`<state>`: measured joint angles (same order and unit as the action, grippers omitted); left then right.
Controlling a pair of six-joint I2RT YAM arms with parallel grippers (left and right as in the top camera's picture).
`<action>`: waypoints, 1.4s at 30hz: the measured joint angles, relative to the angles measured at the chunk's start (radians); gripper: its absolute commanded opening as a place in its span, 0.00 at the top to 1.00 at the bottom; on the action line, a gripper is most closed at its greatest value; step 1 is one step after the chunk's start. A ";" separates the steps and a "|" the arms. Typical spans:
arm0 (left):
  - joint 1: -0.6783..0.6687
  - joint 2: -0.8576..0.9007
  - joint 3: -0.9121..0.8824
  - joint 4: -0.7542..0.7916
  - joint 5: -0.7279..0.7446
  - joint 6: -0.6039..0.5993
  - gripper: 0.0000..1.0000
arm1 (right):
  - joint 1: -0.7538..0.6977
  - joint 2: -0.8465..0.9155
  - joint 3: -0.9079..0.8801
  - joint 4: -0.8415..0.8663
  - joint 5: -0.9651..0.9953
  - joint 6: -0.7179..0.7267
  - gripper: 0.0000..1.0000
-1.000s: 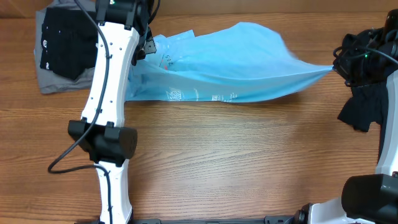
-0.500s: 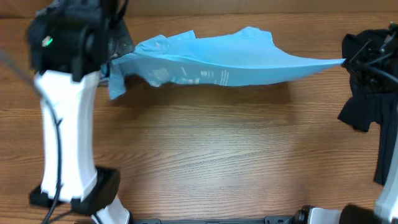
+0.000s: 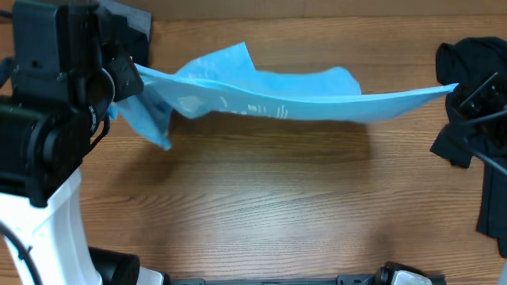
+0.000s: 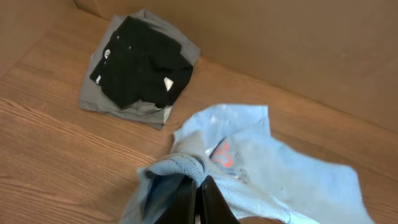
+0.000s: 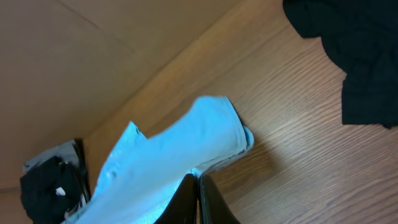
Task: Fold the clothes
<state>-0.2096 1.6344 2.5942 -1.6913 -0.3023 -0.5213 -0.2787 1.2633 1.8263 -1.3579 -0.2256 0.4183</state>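
Wood-grain bench point(image 3: 261, 214), brown board wall point(image 4: 298, 43) behind it.

Far left corner: folded black garment point(image 4: 140, 62) stacked on a grey garment point(image 4: 124, 112), flat on the bench near the wall.

Left gripper point(image 4: 198, 186): jaws fully closed, pinching a bunched edge of the light-blue T-shirt point(image 3: 277, 99). Pink-red print point(image 4: 222, 152) shows just past the pinch.

The shirt is stretched into a long band between both grippers. It spans the far half of the bench and is raised off it, with its shadow below. A loose flap hangs at the left end.

Right gripper point(image 5: 198, 186): jaws fully closed on the shirt's other edge.

Far right: loose black garment point(image 3: 455, 142), unfolded, at the bench edge.
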 measured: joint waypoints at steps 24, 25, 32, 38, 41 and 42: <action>0.000 -0.465 0.026 0.079 -0.064 0.000 0.96 | 0.000 -0.187 0.261 -0.109 -0.022 0.006 0.96; 0.000 -0.452 0.026 0.084 -0.072 0.000 0.96 | 0.000 -0.180 0.262 -0.104 -0.023 0.008 0.96; 0.000 -0.238 0.027 0.142 -0.126 0.000 0.96 | 0.000 -0.034 0.270 -0.030 -0.023 0.015 0.96; 0.000 0.096 0.026 0.267 -0.156 0.005 0.96 | 0.000 0.211 0.270 0.041 -0.009 0.016 0.96; 0.003 0.261 0.018 0.332 -0.159 0.006 0.89 | 0.003 0.341 0.268 0.084 -0.002 0.016 0.91; 0.007 0.321 0.016 0.358 -0.159 0.010 0.80 | 0.006 0.394 0.267 0.102 -0.001 0.020 0.83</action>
<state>-0.2028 1.9553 2.6102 -1.3334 -0.4614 -0.5117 -0.2729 1.6573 2.0933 -1.2556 -0.2268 0.4381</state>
